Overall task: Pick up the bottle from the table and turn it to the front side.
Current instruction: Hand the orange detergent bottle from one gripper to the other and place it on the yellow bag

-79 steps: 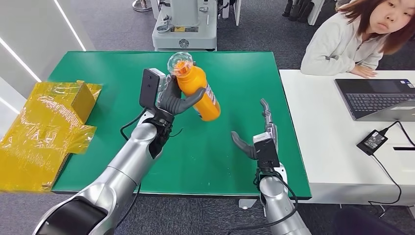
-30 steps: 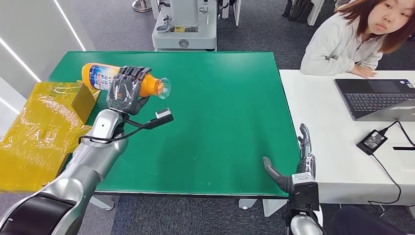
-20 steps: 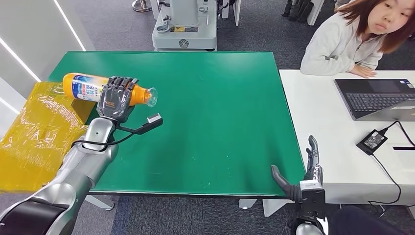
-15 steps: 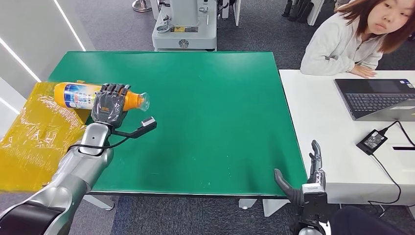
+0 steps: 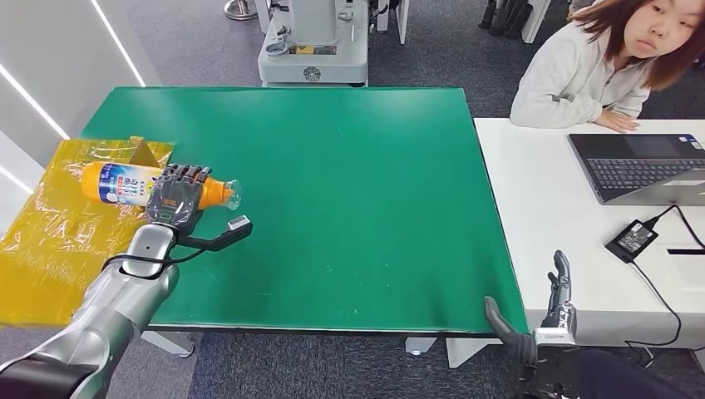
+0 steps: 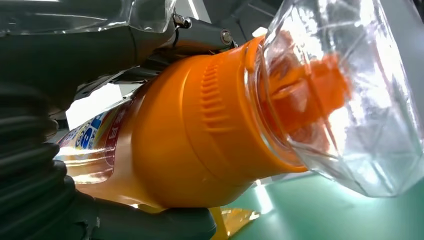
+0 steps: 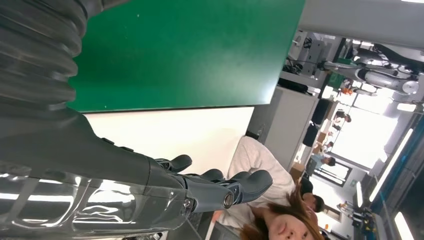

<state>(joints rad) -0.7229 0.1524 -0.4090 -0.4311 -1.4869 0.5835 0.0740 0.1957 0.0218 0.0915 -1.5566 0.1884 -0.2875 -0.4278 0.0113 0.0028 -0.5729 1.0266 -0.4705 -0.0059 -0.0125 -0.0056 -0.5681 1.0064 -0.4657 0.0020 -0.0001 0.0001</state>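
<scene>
robotics lab: green test table [image 5: 374, 183], machine base [image 5: 313, 41], laptop [image 5: 640, 166].

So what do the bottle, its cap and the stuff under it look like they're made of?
Orange bottle: glossy opaque plastic, judging by the highlights and moulded ridges. Cap: clear hard plastic, faceted, orange nozzle visible through it. Yellow sheet: probably thin plastic film, shiny and crinkled.

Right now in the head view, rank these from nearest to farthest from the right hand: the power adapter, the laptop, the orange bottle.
From the right hand, low at the green table's near right corner:
1. Power adapter, on the white table, just beyond and to the right.
2. Laptop, farther back on the white table.
3. Orange bottle, across the table, held in the left hand.
</scene>
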